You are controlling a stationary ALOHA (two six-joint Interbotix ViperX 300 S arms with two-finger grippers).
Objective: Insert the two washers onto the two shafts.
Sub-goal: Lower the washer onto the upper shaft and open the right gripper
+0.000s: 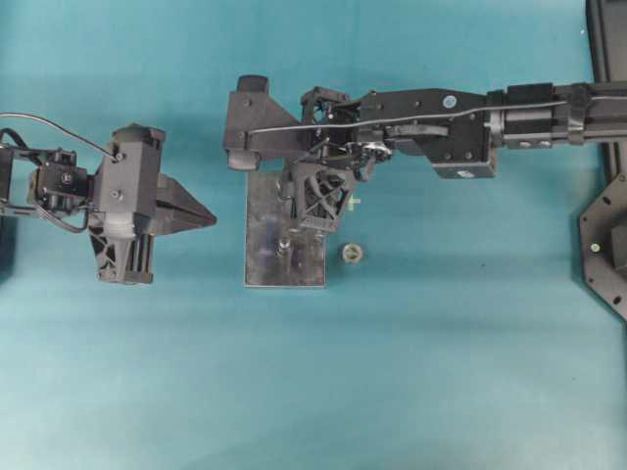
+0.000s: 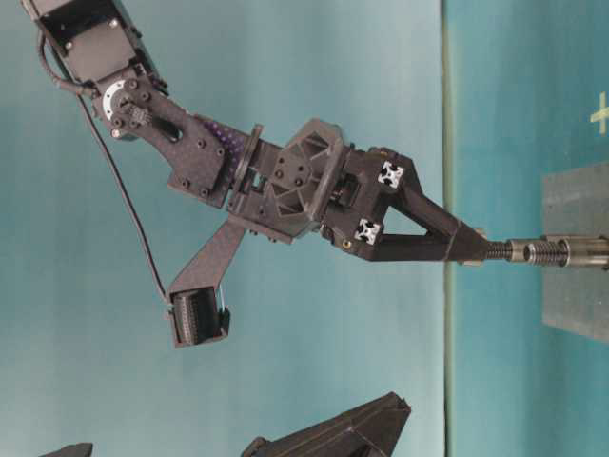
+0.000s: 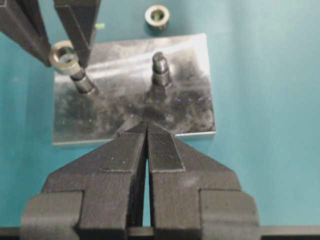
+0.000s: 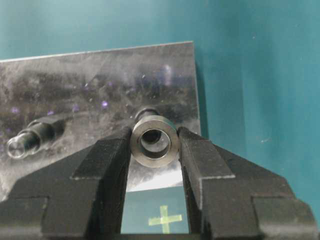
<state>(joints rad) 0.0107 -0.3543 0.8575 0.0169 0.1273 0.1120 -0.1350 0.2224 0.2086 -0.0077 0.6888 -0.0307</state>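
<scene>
My right gripper (image 4: 154,150) is shut on a steel washer (image 4: 154,140), pinched by its rim between both fingers. The washer (image 3: 63,56) sits tilted at the tip of one upright shaft (image 3: 84,82) on the metal plate (image 3: 190,90). The shaft's end shows through the washer's hole. In the table-level view, the right gripper (image 2: 473,248) meets the threaded shaft (image 2: 542,252) end on. A second bare shaft (image 3: 159,70) stands beside it, also seen from overhead (image 1: 284,245). My left gripper (image 3: 147,126) is shut and empty, short of the plate's near edge, left of the plate (image 1: 201,217).
A spare washer (image 1: 353,253) lies on the teal table just right of the plate (image 1: 265,264); it also appears beyond the plate (image 3: 157,16). A green cross mark (image 4: 165,218) is on the table under the right gripper. The right arm (image 1: 441,122) spans the upper right.
</scene>
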